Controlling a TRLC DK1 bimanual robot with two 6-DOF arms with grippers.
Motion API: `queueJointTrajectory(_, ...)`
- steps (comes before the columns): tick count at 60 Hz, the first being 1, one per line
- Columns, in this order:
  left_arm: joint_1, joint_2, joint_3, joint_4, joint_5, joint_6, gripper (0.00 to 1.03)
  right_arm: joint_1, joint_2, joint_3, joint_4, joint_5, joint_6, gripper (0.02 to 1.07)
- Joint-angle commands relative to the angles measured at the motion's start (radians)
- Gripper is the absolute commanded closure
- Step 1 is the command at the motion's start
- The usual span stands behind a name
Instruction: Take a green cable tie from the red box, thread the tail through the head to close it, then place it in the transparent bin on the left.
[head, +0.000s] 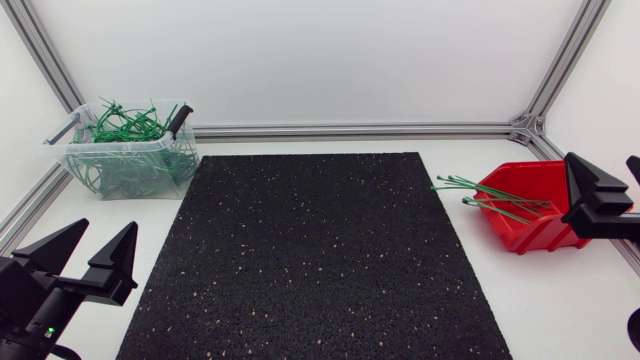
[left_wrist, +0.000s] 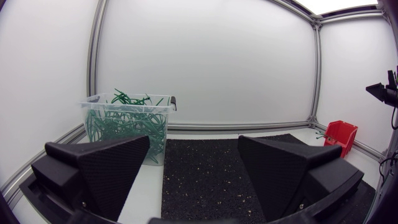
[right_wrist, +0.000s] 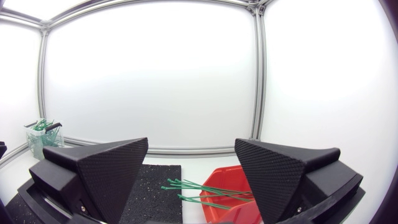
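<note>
Cable ties (head: 492, 196), green, lie in the red box (head: 540, 235) at the right of the desk (head: 560, 300). Their heads stick out over its rim, probably for easy pinching. The right claw (right_wrist: 191, 142) hangs beside the box, wide open and empty. The left claw (head: 108, 232), also wide and empty, waits near the transparent bin (head: 75, 160). No writing is readable.

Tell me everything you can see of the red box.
The red box is a small, glossy, plastic-looking bin with an open top and a low, sloped front. It stands upright on the white table, just off the right edge of the black mat. Straight green cable ties lie in it, their ends poking out over the front toward the mat. My right hand, open, hangs by its outer end; no contact shows.
</note>
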Motion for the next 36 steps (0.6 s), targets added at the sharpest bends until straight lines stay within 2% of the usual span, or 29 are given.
queueJointTrajectory(1, 0.001, -0.005, -0.044, -0.003, -0.003, -0.019, 0.04, -0.023, 0.089, 0.088, -0.014, 0.011, 0.011, 0.05)
queueJointTrajectory(10, 0.003, -0.005, -0.044, -0.004, -0.003, -0.017, 0.04, -0.078, 0.256, 0.272, -0.105, 0.010, -0.003, 0.05)
queueJointTrajectory(23, 0.003, -0.005, -0.044, -0.004, -0.003, -0.017, 0.04, -0.086, 0.449, 0.464, -0.229, -0.012, -0.120, 0.06)
queueJointTrajectory(31, 0.003, -0.004, -0.044, -0.004, -0.003, -0.019, 0.04, -0.103, 0.586, 0.568, -0.329, -0.050, -0.171, 0.06)
queueJointTrajectory(36, 0.003, -0.004, -0.044, -0.004, -0.003, -0.019, 0.04, -0.137, 0.684, 0.665, -0.432, -0.108, -0.235, 0.11)
